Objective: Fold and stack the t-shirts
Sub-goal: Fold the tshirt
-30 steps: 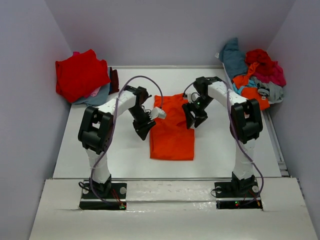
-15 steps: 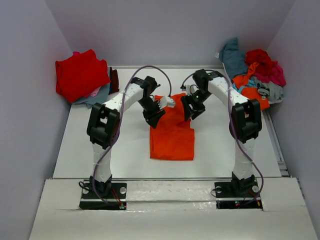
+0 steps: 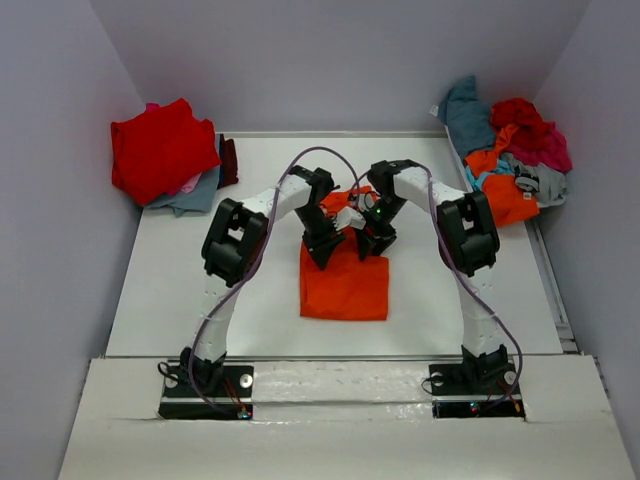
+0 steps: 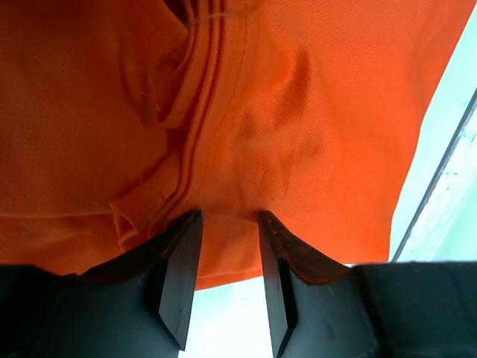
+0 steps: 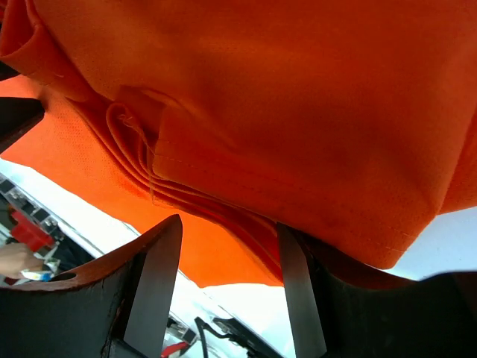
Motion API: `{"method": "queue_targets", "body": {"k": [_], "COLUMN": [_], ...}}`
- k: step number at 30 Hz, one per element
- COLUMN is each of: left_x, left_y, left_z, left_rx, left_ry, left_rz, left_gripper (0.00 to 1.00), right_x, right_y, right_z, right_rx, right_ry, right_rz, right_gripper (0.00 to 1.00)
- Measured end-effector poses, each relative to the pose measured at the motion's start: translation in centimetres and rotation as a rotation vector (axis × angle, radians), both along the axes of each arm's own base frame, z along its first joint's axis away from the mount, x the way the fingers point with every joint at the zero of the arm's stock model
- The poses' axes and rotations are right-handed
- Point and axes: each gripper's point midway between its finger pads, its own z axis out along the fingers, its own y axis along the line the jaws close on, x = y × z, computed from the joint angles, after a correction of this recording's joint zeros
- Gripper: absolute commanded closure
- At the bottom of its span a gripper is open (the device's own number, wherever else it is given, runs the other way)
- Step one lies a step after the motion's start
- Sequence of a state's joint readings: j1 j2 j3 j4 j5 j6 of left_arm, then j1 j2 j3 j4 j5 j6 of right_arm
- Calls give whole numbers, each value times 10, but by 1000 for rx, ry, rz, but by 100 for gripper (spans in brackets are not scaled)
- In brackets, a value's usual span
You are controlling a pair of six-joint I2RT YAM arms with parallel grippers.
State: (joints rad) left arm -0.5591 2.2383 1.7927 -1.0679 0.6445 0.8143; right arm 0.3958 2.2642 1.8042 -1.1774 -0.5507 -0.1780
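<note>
Left gripper and right gripper sit close together over the orange t-shirt, cloth between their parted fingers; whether either clamps it cannot be told

- The orange t-shirt was matt knit cloth with a fine pinhole mesh; its hems carried raised parallel rows of stitching.
- The fingers of the left gripper were dark, smooth and matt, plastic in appearance.
- The fingers of the right gripper had the same dark, smooth finish.
- The table was a white, smooth, hard surface with a low sheen.
- The left arm and right arm had smooth white shells and matt black joints.
- The cable had smooth purple sheathing.
- The red t-shirt and the heaped t-shirts were soft, matt, creased cloth.
- The wall was matt.
</note>
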Motion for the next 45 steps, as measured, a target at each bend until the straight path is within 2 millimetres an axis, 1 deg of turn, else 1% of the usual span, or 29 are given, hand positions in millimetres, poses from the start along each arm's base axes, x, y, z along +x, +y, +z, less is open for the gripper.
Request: {"method": "queue_targets", "body": {"k": [3, 7, 10, 12, 17, 18, 22, 26, 32, 39, 42, 45], "left_x": [3, 11, 21, 30, 55, 60, 81, 97, 109, 122, 123, 121], "left_y": [-3, -5, -8, -9, -12, -12, -14, -14, -19, -19, -16, -13], "left_z": [-2, -7, -6, -7, -6, -6, -5, -6, -6, -3, 1, 9], "left_rx": [-7, -13, -17, -18, -26, -30, -39, -49, -56, -47, -31, -13], "left_ry": [3, 14, 32, 33, 10, 1, -40, -84, -119, -179, -213, -239], "left_rz": [1, 16, 45, 57, 98, 106, 145, 185, 229, 275, 282, 287], "left_gripper": [52, 51, 51, 51, 49, 49, 49, 49, 48, 45, 44, 44], "right_x": [-1, 3, 8, 16, 43, 52, 79, 99, 122, 141, 143, 141], "right_y": [1, 2, 3, 4, 8, 9, 12, 10, 3, 3, 4, 3], "right_z": [-1, -4, -5, -7, -7, -7, -6, -6, -6, -1, 2, 11], "right_rx": [1, -2, -12, -17, -27, -28, -44, -73, -122, -130, -130, -131], "right_ry": [15, 33, 49, 38, 8, -10, -81, -160, -264, -372, -402, -420], "right_rz": [-15, -40, -51, -60, -82, -90, -103, -116, -130, -109, -99, -89], "right_gripper": [40, 40, 40, 40, 38, 38, 37, 37, 36, 34, 33, 33]}}
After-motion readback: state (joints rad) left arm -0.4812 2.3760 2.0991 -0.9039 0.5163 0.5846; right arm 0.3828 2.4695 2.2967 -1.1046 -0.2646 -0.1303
